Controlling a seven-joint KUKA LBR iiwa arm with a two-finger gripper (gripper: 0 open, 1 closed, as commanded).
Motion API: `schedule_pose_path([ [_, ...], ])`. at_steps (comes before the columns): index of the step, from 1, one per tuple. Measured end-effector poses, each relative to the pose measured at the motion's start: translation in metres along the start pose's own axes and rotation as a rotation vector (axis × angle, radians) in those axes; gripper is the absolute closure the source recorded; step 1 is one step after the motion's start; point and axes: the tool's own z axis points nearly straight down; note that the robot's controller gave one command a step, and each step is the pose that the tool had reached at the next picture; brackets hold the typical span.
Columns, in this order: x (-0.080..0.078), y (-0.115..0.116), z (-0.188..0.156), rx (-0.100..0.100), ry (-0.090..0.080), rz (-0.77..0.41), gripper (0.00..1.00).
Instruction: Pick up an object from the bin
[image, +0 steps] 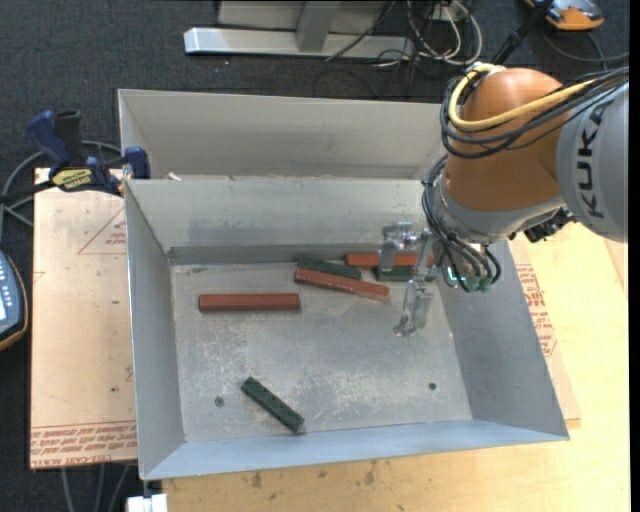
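The tool (410, 305) hangs just right of the slanted red-brown bar (342, 284) (its long axis points almost at it); wide or narrow, I cannot tell.

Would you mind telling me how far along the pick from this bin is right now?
Done: the gripper is down inside the bin, beside the right end of the red bar in the small cluster at the back. In hand: nothing looks lifted; that bar, the long red-brown bar and the dark green bar all lie on the floor. Left: the grasp and the lift.
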Motion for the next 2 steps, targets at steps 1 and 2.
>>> schedule_pose_path([
  [1,-0.070,0.032,0.070,-0.002,-0.009,0.058,0.00],
  [2,-0.080,0.010,0.168,-0.003,-0.012,0.356,0.00],
])
